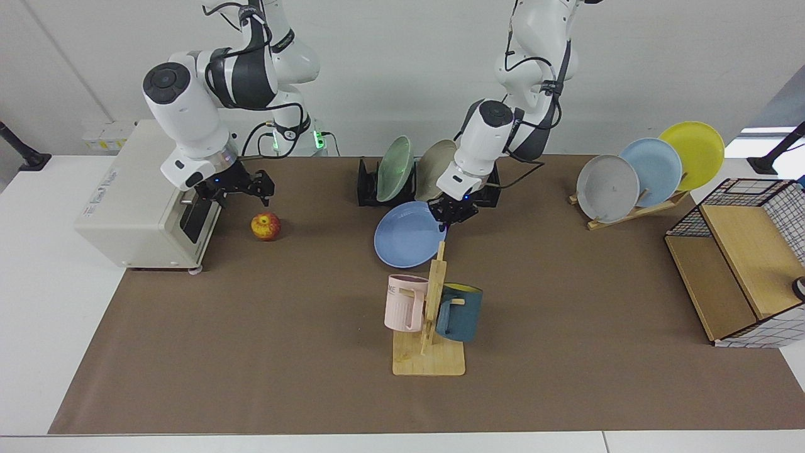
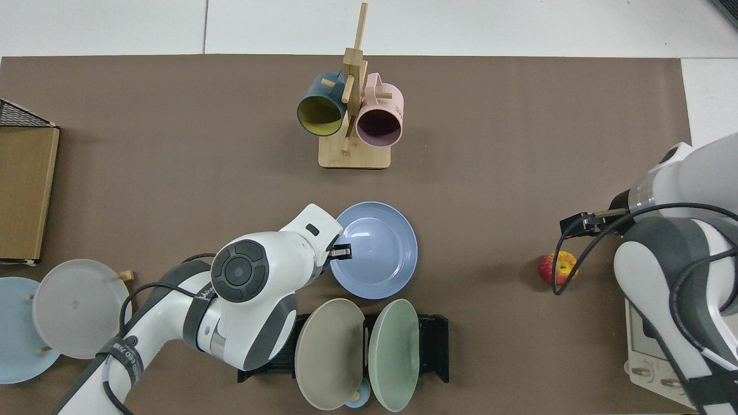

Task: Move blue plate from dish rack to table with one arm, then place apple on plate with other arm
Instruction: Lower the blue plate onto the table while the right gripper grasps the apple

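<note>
The blue plate (image 1: 405, 234) (image 2: 377, 251) hangs nearly flat, low over the brown mat of the table (image 1: 566, 352), just in front of the black dish rack (image 1: 368, 189) (image 2: 438, 351). My left gripper (image 1: 449, 217) (image 2: 340, 252) is shut on the plate's rim. Whether the plate touches the mat I cannot tell. The apple (image 1: 266, 226) (image 2: 558, 268), red and yellow, lies on the mat beside the toaster oven. My right gripper (image 1: 238, 192) (image 2: 576, 225) hovers open above and slightly in front of the apple, holding nothing.
A green and a beige plate stand in the dish rack. A mug tree (image 1: 431, 314) with a pink and a blue mug stands close in front of the blue plate. A toaster oven (image 1: 144, 201), a wooden plate stand (image 1: 635, 182) and a wire basket (image 1: 736, 270) line the sides.
</note>
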